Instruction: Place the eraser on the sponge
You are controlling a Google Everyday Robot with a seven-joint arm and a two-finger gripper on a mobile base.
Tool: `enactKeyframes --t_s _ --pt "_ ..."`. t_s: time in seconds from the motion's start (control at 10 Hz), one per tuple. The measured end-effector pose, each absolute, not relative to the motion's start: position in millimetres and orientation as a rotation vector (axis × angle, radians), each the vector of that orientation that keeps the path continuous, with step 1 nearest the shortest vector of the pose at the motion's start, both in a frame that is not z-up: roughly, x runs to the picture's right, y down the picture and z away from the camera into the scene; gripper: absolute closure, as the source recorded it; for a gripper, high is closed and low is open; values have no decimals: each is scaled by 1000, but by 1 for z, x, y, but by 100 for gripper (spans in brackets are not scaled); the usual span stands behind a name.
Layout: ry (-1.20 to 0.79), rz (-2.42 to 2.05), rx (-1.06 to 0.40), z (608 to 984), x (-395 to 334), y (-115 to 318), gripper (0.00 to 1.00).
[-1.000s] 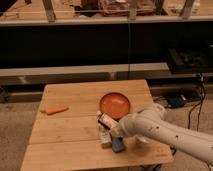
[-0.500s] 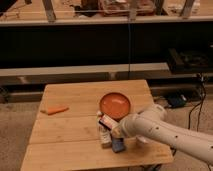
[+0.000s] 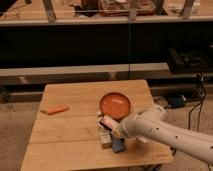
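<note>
The eraser is held clamped in the gripper close by the sponge, near an orange plate.

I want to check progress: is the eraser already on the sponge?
Not on it. The eraser sits by the gripper, jaws shut, near the plate; the sponge lies apart, nearer the table's front edge.

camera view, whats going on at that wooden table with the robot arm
A robot arm reaches in from the right over the table. Its gripper is shut, apparently on the eraser, near the table's front edge and close to the sponge. The eraser is not yet on the sponge. A cream bottle sits right beside them, and an orange plate sits just behind.
</note>
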State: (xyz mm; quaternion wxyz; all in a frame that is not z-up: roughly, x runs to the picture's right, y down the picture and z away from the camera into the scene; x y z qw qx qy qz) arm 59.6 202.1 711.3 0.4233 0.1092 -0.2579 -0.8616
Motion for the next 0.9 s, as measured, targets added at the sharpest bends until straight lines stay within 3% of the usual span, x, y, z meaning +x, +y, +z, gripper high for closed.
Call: enactKeyframes --t_s 0.9 --pt "-645 -2177 262 718 68 208 100"
